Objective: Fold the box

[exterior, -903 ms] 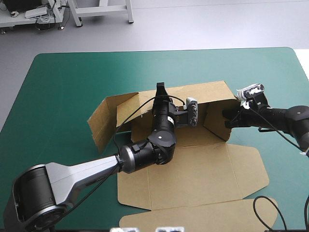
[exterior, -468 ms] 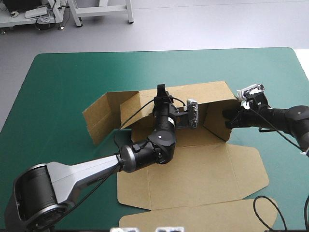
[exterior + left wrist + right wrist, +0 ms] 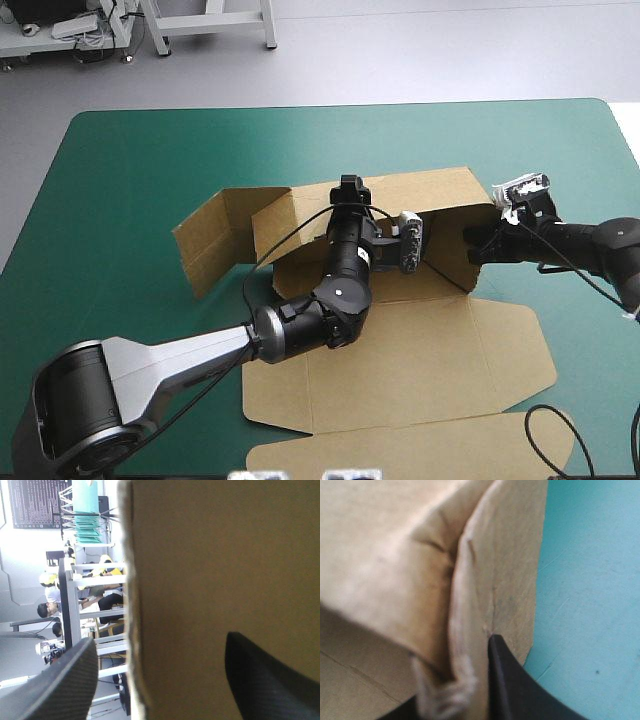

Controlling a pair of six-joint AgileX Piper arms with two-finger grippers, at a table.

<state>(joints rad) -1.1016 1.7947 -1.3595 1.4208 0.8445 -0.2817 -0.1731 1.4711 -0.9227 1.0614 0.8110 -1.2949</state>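
— Cardboard nearest the robot: what is it doing?

— That is the box [image 3: 420,288], brown, sitting in the middle of the teal-green cover [image 3: 130,170]. Its lid panel [image 3: 400,370] is lying flat toward the table's near edge. Beyond the lid the box floor is lying flat. Beyond that the back wall [image 3: 445,190] is standing up, its long axis running left to right across the table.

— Where are the grippers sitting against it?

— The left gripper [image 3: 349,186] is reaching over the box floor to the back wall's top edge, about midway along. In the left wrist view its black fingers [image 3: 65,685] are standing apart. The wall's edge is rising between them, with one finger on each face, and neither is visibly pressing. The right gripper [image 3: 474,244] is pinching the right side wall [image 3: 445,252] at its outer end. Its fingers [image 3: 507,685] are all but together, with doubled board between them and bare cover just beyond.

— And farther left?

— The left flap [image 3: 205,245] is splaying outward, well apart from both grippers and not yet tucked.

— What is the coming move turning on?

— On the left gripper, I judge, since it is the nearer one to that flap. The wall is already lying between its fingers, so closing on it looks like the first step before anything is folded along that left-to-right line.
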